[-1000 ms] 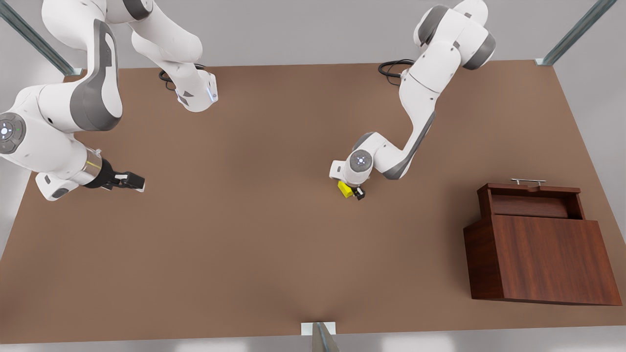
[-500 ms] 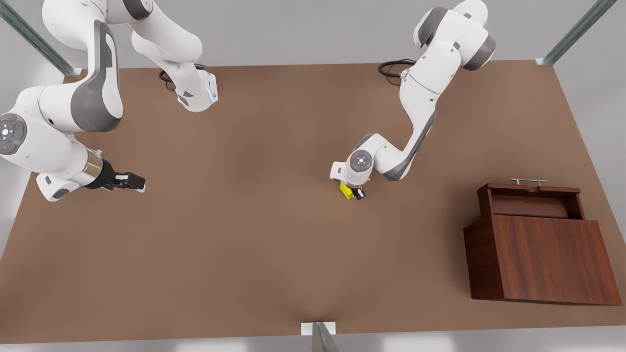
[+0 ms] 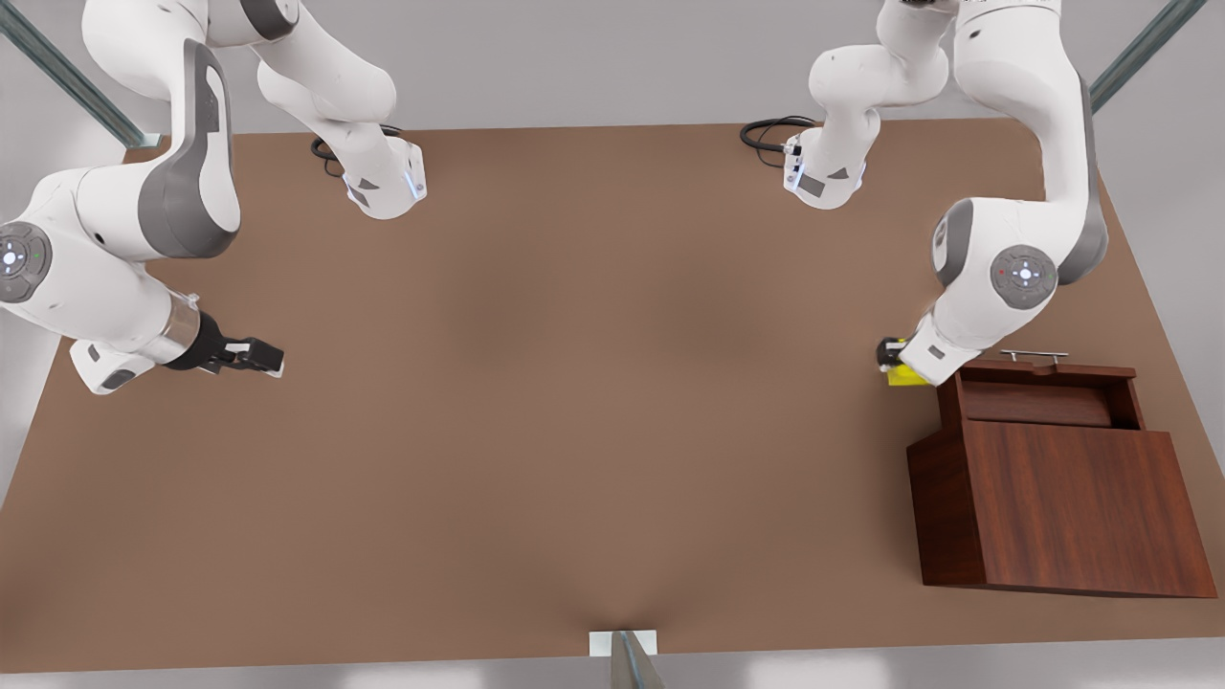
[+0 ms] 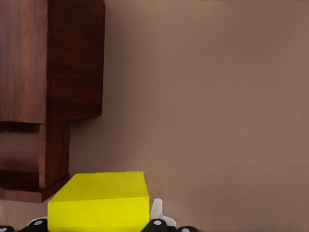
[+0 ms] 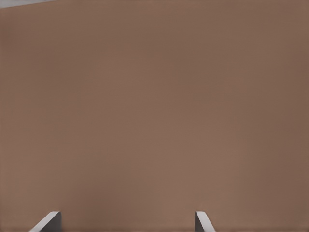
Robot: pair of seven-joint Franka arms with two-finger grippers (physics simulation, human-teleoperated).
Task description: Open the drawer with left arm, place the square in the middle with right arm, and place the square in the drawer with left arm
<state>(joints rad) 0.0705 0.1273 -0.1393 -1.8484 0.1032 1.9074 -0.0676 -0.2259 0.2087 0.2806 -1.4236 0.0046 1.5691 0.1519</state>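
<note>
My left gripper [image 3: 892, 362] clamps the square [image 3: 904, 375] just left of the open drawer [image 3: 1038, 397]; my right gripper [image 3: 258, 358] waits wide open, far left.

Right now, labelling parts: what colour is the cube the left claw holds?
Bright yellow cube; clearest in the left wrist view.

Left end effector [image 3: 893, 356] clamped, right end effector [image 3: 256, 357] spread.

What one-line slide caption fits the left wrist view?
Left hand carries the yellow square beside the wood-grain cabinet, above the brown tabletop.
</note>
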